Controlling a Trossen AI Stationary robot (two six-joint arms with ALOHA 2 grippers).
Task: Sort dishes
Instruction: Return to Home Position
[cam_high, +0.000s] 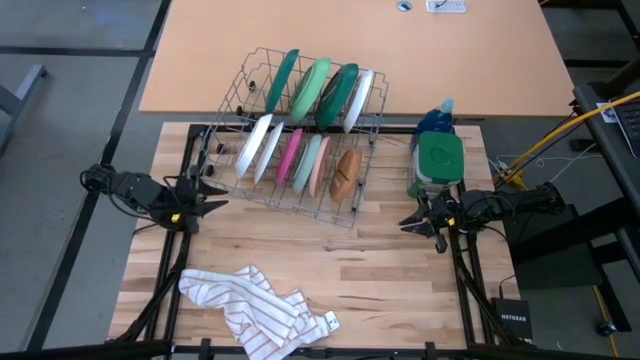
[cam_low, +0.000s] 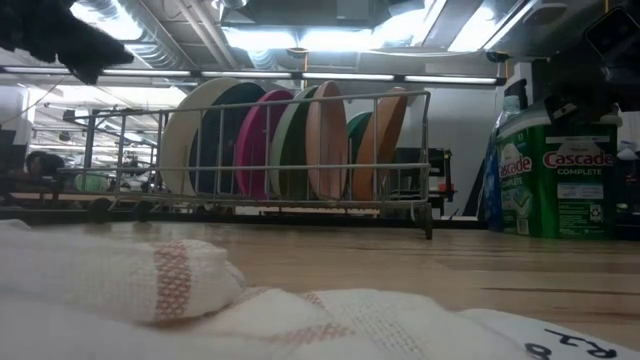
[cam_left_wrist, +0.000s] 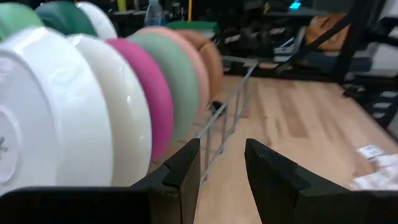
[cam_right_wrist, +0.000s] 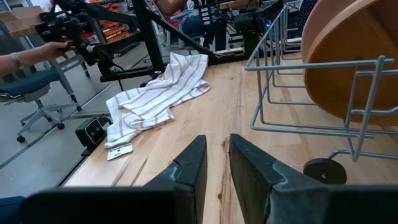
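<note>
The dishes stand on edge in a wire rack (cam_high: 352, 205) at the table's middle. The back row holds a dark green plate (cam_high: 283, 80), a light green one (cam_high: 312, 88), another dark green one (cam_high: 338, 92) and a white one (cam_high: 358, 98). The front row holds two white dishes (cam_high: 258, 147), a pink one (cam_high: 290, 156), a light green one (cam_high: 308, 160), a salmon one (cam_high: 321, 166) and a tan-brown one (cam_high: 345, 172). My left gripper (cam_high: 218, 197) is open and empty left of the rack, near the white dishes (cam_left_wrist: 74, 118). My right gripper (cam_high: 410, 222) is open a little and empty right of the rack, near the tan-brown dish (cam_right_wrist: 354, 56).
A white striped cloth (cam_high: 262, 310) lies crumpled at the table's near edge. A green-lidded Cascade container (cam_high: 438, 160) and a blue bottle (cam_high: 436, 115) stand right of the rack. Bare wood lies between the rack and the cloth. A person's hand (cam_right_wrist: 56, 46) shows beyond the table.
</note>
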